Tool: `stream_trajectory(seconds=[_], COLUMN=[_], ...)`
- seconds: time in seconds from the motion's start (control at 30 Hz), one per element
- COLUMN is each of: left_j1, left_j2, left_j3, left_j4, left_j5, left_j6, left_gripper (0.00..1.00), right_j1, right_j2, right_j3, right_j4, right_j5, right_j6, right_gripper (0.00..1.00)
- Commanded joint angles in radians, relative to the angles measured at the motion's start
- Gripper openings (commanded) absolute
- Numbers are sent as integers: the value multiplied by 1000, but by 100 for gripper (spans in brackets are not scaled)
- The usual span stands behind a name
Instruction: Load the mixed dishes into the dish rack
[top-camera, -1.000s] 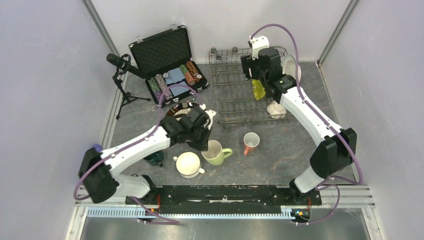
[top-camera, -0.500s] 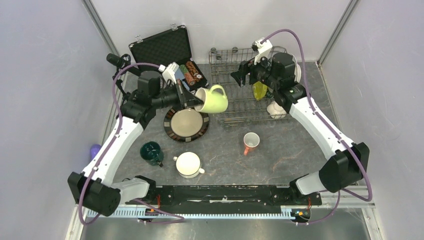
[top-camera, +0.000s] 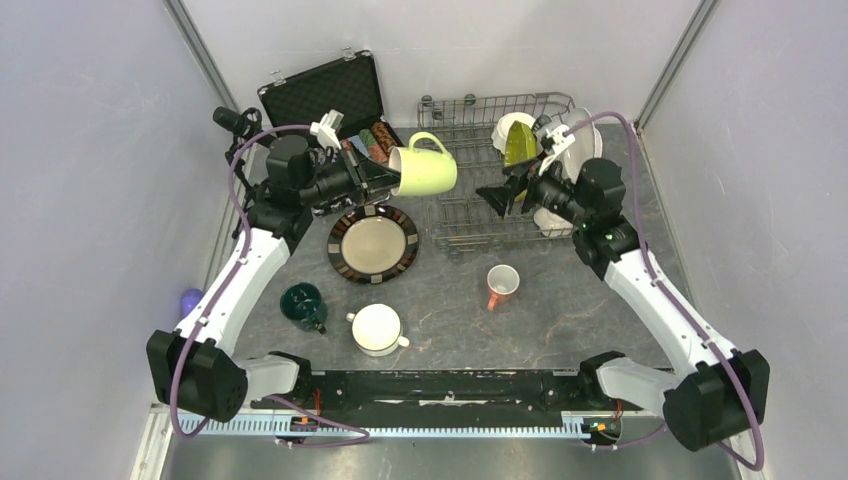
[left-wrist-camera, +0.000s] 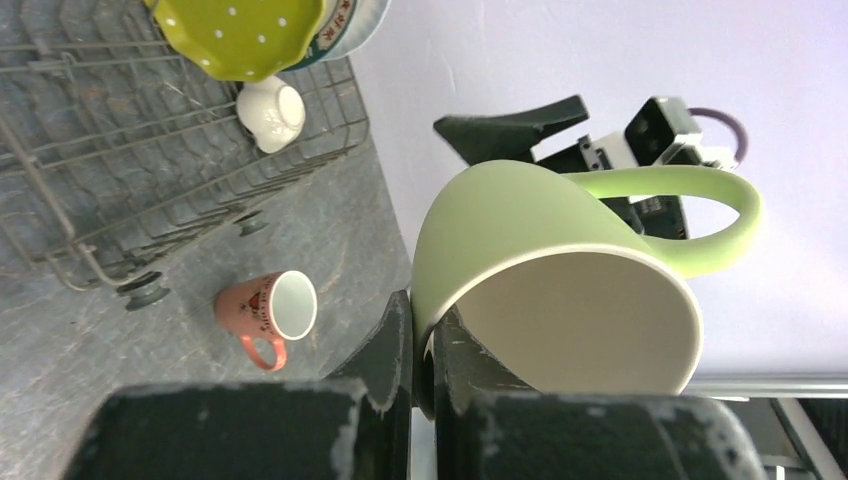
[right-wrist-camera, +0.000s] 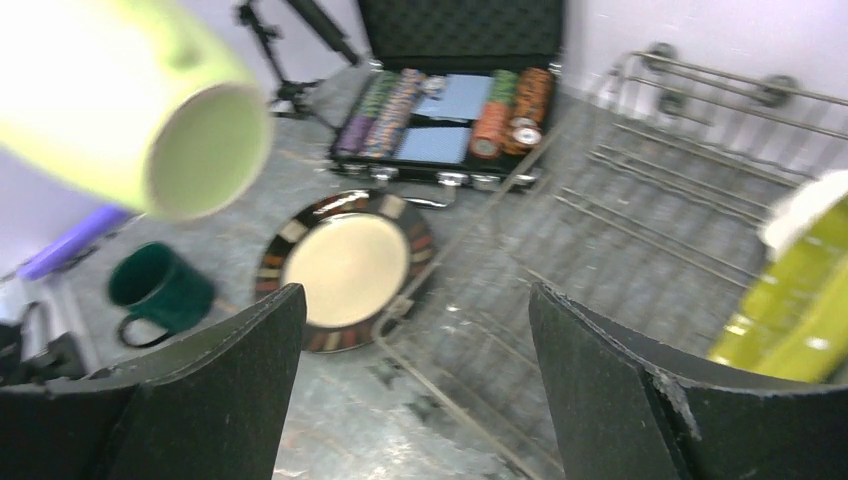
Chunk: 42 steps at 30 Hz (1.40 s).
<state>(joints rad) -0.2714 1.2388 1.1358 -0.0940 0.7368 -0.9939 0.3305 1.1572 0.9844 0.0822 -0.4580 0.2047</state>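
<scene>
My left gripper (top-camera: 385, 180) is shut on the rim of the light-green mug (top-camera: 425, 170) and holds it on its side in the air at the left edge of the grey wire dish rack (top-camera: 470, 215). In the left wrist view the jaws (left-wrist-camera: 430, 340) pinch the mug's wall (left-wrist-camera: 520, 230). My right gripper (top-camera: 500, 198) is open and empty above the rack's right half, its fingers (right-wrist-camera: 240, 370) wide apart. A lime-green plate (top-camera: 518, 148) and a white mug (top-camera: 548, 222) sit in the rack. A brown-rimmed plate (top-camera: 373, 244), salmon mug (top-camera: 500, 285), dark-teal mug (top-camera: 303, 305) and white bowl (top-camera: 377, 328) lie on the table.
An open black case (top-camera: 330, 110) with poker chips stands at the back left, beside a small tripod (top-camera: 242, 160). A white plate (top-camera: 588, 135) leans at the rack's far right corner. Walls close in the table on three sides.
My left arm lifted the light-green mug off the table and carried it up toward the rack. My right gripper left the lime-green plate in the rack and moved toward the front.
</scene>
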Motion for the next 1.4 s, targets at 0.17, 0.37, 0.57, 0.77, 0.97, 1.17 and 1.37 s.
stream_trajectory(seconds=[0.17, 0.37, 0.57, 0.77, 0.97, 1.17, 1.37], left_j1=[-14, -82, -140, -159, -163, -164, -163], left_j2=[29, 68, 84, 95, 99, 103, 110], left_j3=[-46, -47, -38, -34, -31, -29, -14], left_j4=[427, 532, 542, 515, 509, 508, 421], left_j5=[174, 195, 197, 194, 193, 190, 173], left_j6=[-295, -376, -373, -346, -343, -337, -267], left_gripper=[2, 2, 2, 2, 2, 2, 10], right_j1=[6, 40, 83, 93, 100, 105, 105], right_j2=[-75, -5, 75, 88, 96, 120, 124], right_j3=[-154, -110, -51, -56, -52, -44, -46], right_j4=[535, 662, 728, 843, 872, 857, 883], right_j5=[-392, -400, -406, -410, -420, -427, -419], right_j6=[390, 506, 588, 681, 744, 772, 798], right_gripper=[92, 97, 98, 98, 97, 79, 34])
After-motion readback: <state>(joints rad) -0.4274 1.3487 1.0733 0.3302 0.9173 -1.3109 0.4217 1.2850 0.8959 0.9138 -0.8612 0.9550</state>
